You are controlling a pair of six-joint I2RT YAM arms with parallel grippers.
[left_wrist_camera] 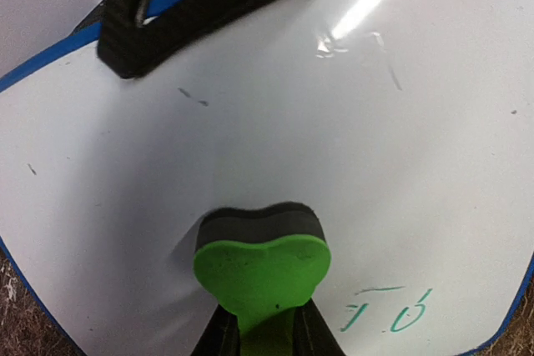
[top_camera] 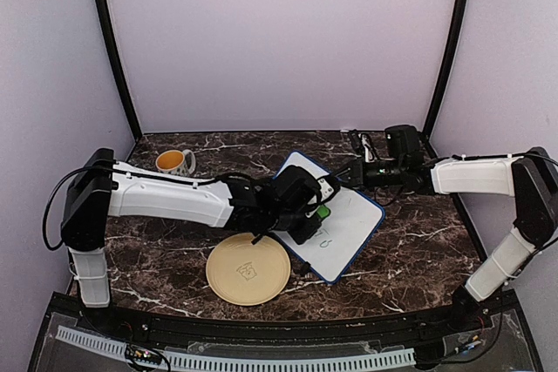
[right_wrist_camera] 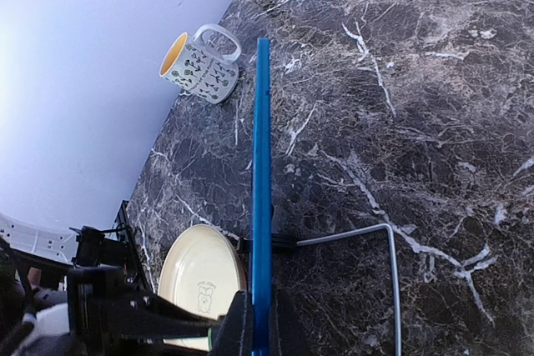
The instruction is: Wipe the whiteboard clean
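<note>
Whiteboard held up off the counter, one hand pinching its edge and the other pinching a green eraser.

From above, the whiteboard [top_camera: 347, 231] is held askew above the marble counter [top_camera: 418, 250], just beside the pale-yellow plate [top_camera: 248, 269]. The right hand [top_camera: 350, 178] is clamped on its far edge, and the left hand [top_camera: 316, 213] is over its middle. A mug [top_camera: 174, 161] stands well apart. The left wrist view shows fingers pressed onto a green heart-shaped eraser [left_wrist_camera: 263, 268] against the white surface, near a green doodle [left_wrist_camera: 388, 310]. The right wrist view shows the board's blue edge end-on, pinched between the fingers [right_wrist_camera: 238, 331].
</note>
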